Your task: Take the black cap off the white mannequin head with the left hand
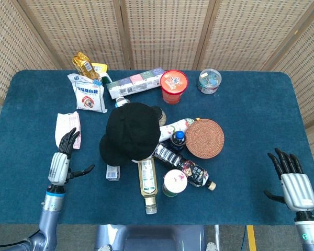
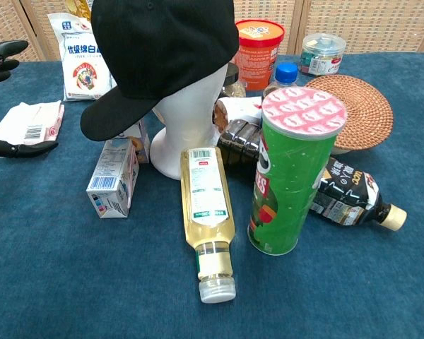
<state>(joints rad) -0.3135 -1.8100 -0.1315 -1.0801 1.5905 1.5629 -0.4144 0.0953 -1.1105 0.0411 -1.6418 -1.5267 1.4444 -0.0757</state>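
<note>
A black cap sits on the white mannequin head in the middle of the table, its brim pointing toward the front left; in the chest view the black cap covers the head's top. My left hand hovers open to the left of the cap, fingers spread, holding nothing; only its fingertips and thumb show at the chest view's left edge. My right hand stands open at the front right, far from the cap.
Around the head lie a small carton, a yellow-liquid bottle, a green canister, dark bottles and a woven coaster. A white packet lies beside my left hand. Snack bags, boxes and cups line the back.
</note>
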